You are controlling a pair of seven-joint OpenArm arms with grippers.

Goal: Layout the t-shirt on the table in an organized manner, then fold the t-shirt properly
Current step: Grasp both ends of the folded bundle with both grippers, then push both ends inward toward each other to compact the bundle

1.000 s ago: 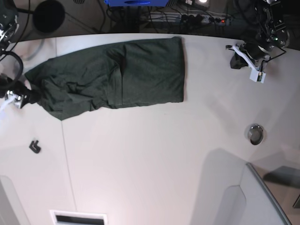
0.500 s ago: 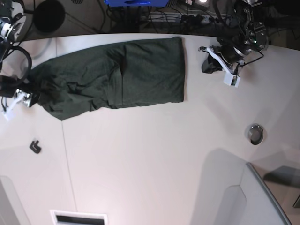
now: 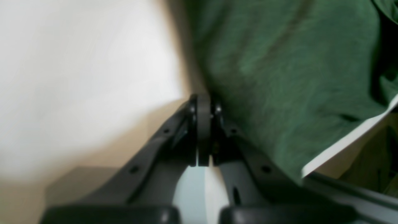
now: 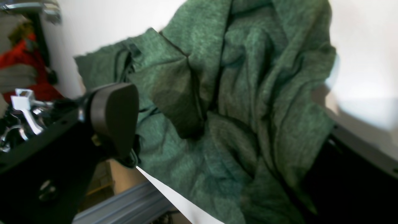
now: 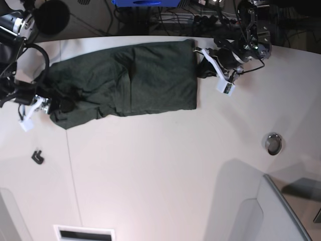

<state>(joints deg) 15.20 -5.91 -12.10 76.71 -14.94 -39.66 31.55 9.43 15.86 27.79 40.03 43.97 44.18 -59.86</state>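
White table with a curved far edge fills the base view; cables and a power strip sit in the dark behind it; dark green t-shirt lies on the far half, its right part flat with a straight edge, its left part bunched and wrinkled; left gripper sits just beside that straight right edge, jaws pressed together with nothing between them; left wrist view shows the closed fingers over bare table next to the cloth; right gripper is at the crumpled left end, jaws spread wide, cloth between them, not gripped; small metal ring and small black piece lie well apart from the shirt.
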